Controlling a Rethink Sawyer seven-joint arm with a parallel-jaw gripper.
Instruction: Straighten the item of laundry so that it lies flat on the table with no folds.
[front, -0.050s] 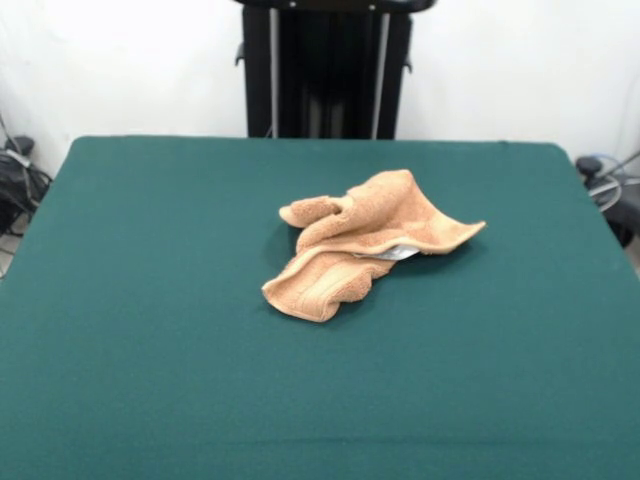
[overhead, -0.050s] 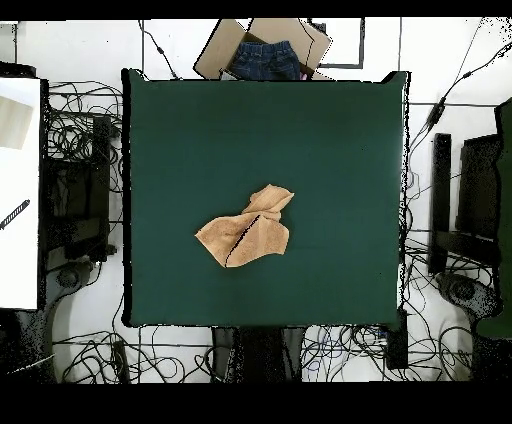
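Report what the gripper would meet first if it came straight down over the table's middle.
The gripper shows in neither view, so its heading cannot be told. A drop there would probably meet the crumpled towel first, else the bare table.

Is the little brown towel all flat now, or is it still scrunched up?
Scrunched up. The towel sits in a crumpled heap on the green table, with folds lapping over each other and one corner curled up. No gripper is in view.
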